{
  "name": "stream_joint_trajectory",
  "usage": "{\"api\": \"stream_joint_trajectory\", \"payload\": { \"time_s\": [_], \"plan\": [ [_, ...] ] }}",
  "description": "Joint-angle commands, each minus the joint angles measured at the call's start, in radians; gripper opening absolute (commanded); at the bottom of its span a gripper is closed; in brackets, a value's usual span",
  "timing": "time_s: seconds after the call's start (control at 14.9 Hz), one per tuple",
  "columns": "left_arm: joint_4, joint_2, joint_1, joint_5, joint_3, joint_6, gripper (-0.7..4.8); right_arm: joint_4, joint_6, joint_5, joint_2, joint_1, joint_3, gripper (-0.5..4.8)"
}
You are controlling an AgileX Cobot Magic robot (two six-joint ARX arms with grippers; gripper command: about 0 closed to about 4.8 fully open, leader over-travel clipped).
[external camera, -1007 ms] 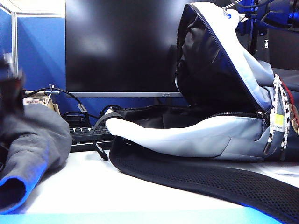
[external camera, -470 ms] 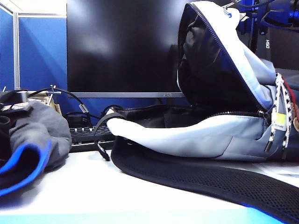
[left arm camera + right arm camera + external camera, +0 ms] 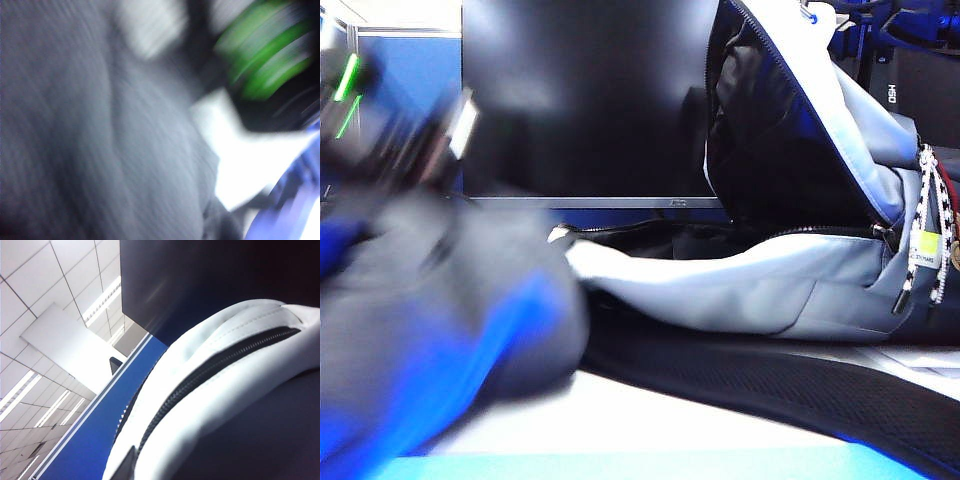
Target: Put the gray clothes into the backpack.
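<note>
White characters reading "HSO", turned on their side, are showing on a dark panel (image 3: 890,93) at the upper right of the exterior view. A small yellow-green label (image 3: 924,247) is hanging on the backpack (image 3: 740,300) by the patterned cord, its print too small to read. A mark on the monitor's lower bezel (image 3: 673,202) is staying illegible.

one backpack (image 3: 740,290), one gray shirt (image 3: 430,330), one monitor (image 3: 580,100).

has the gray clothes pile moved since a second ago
Yes. The gray clothes have swept right toward the backpack, now covering the keyboard below the monitor.
</note>
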Motion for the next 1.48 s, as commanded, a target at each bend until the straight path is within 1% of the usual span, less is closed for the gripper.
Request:
{"api": "stream_joint_trajectory", "payload": {
  "time_s": [0.07,0.2,0.34,0.4,0.47,0.54,0.6,0.67,0.74,0.81,0.94,1.21,1.28,1.34,1.48],
  "plan": [
    [0.104,-0.013,-0.04,0.068,0.184,-0.075,-0.06,0.093,0.016,0.027,-0.016,0.0,0.011,-0.08],
    [0.099,-0.013,-0.051,0.09,0.282,-0.083,-0.06,0.101,0.023,0.015,-0.016,0.0,0.011,-0.08],
    [0.105,-0.009,-0.051,0.096,0.325,-0.086,-0.06,0.102,0.024,0.011,-0.016,0.0,0.011,-0.08],
    [0.13,0.009,-0.063,0.085,0.329,-0.104,-0.06,0.105,0.026,0.011,-0.016,0.0,0.011,-0.08],
    [0.166,0.035,-0.081,0.105,0.329,-0.141,-0.06,0.113,0.026,0.011,-0.016,0.0,0.011,-0.08],
    [0.208,0.067,-0.114,0.116,0.329,-0.177,-0.06,0.119,0.026,0.014,-0.016,0.0,0.011,-0.08],
    [0.269,0.1,-0.177,0.101,0.329,-0.183,-0.06,0.119,0.026,0.014,-0.016,0.0,0.011,-0.08],
    [0.372,0.136,-0.231,0.075,0.33,-0.201,-0.06,0.119,0.027,0.012,-0.016,0.0,0.011,-0.08],
    [0.443,0.175,-0.274,0.04,0.346,-0.225,-0.06,0.121,0.039,0.011,-0.016,0.0,0.011,-0.08],
    [0.457,0.229,-0.301,0.022,0.395,-0.236,-0.06,0.12,0.042,0.011,-0.016,0.0,0.011,-0.08],
    [0.459,0.347,-0.319,0.019,0.526,-0.238,-0.06,0.123,0.043,-0.002,-0.016,0.0,0.011,-0.08],
    [0.444,0.547,-0.32,0.022,0.768,-0.235,-0.06,0.124,0.065,-0.03,-0.016,0.0,0.011,-0.08],
    [0.415,0.598,-0.321,0.034,0.832,-0.235,-0.06,0.124,0.065,-0.032,-0.016,0.0,0.011,-0.08],
    [0.414,0.65,-0.334,0.065,0.886,-0.243,-0.06,0.124,0.065,-0.034,-0.016,0.0,0.011,-0.08],
    [0.396,0.732,-0.374,0.093,0.961,-0.252,-0.06,0.124,0.065,-0.034,-0.016,0.0,0.011,-0.08]
  ]
}}
